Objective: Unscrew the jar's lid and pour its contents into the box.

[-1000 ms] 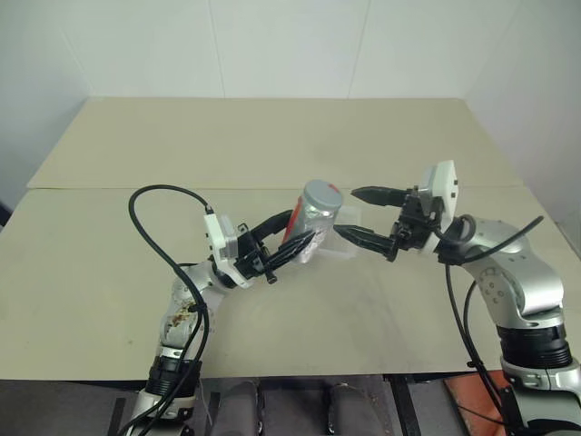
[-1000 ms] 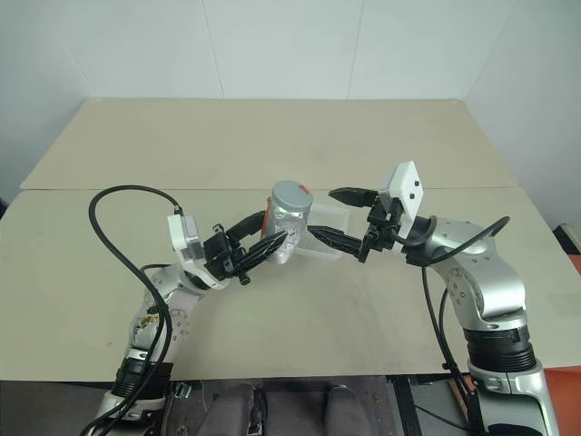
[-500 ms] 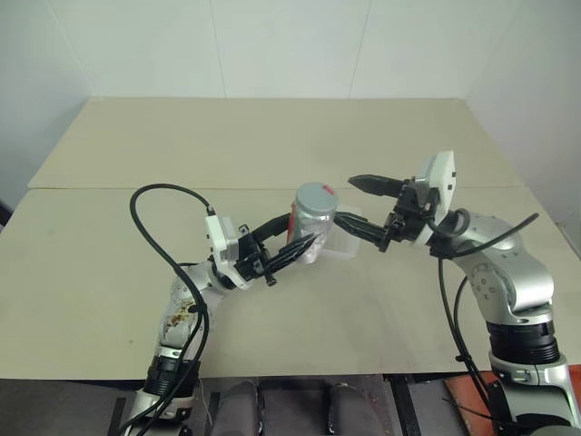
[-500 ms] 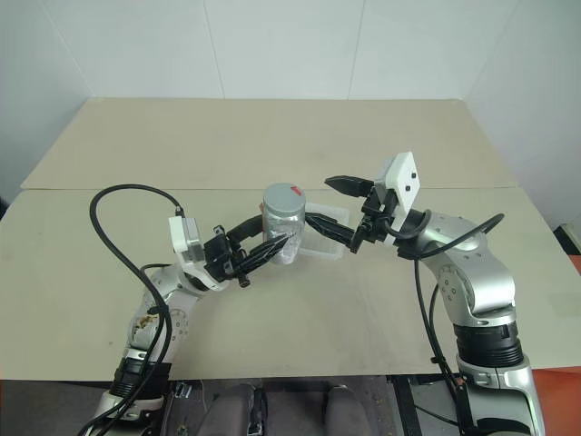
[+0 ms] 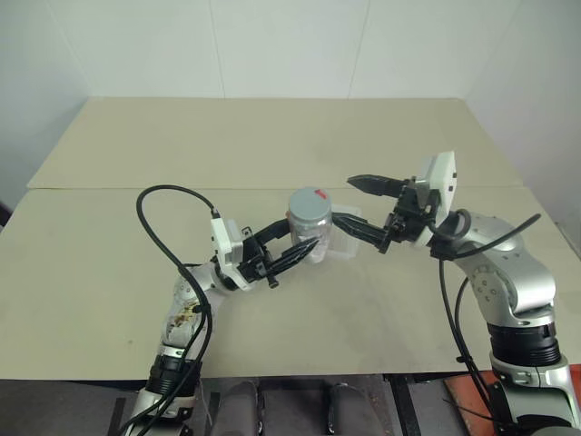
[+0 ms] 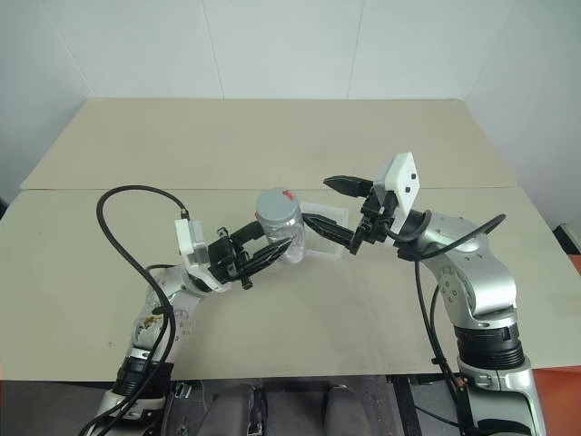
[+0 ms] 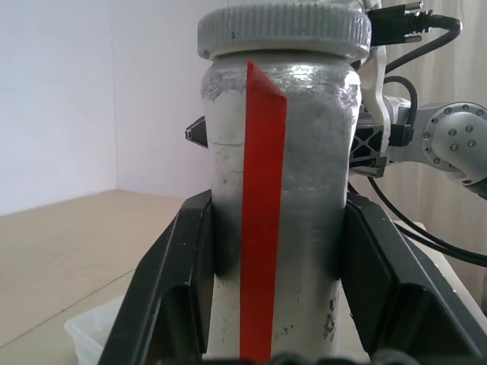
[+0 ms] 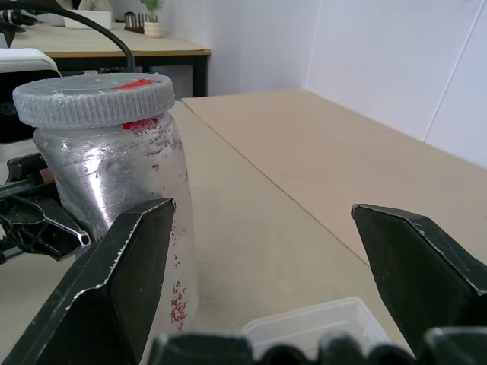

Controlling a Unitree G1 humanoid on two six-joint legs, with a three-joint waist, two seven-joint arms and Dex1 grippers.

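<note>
**Lid still on, nothing poured yet**

So this is basically the very start of the job. The left gripper is clamped around the body of the jar, holding it up off the table, roughly upright with a slight lean, out in front between the two arms. In the left wrist view you can see both black fingers pressed against the jar's sides, so that grip looks solid.

The right gripper has its jaws spread wide with nothing in them, sitting just beside the jar, on the side toward the lid. It isn't touching the lid as far as I can tell.

What's left, as I read it: pretty much everything. The lid needs to be grabbed, twisted off, and then the jar tipped over the box. The box sits on the table right behind and under the jar, near the right gripper, and looks empty from the bit I can see.

About the jar itself: clear plastic, kind of crinkly and scuffed looking, with a red strip running down its side. The grey cap is ribbed around the edge and has a red mark on top. There are small reddish specks low on the jar wall in the right wrist view; can't really say whether those are the contents.
</note>
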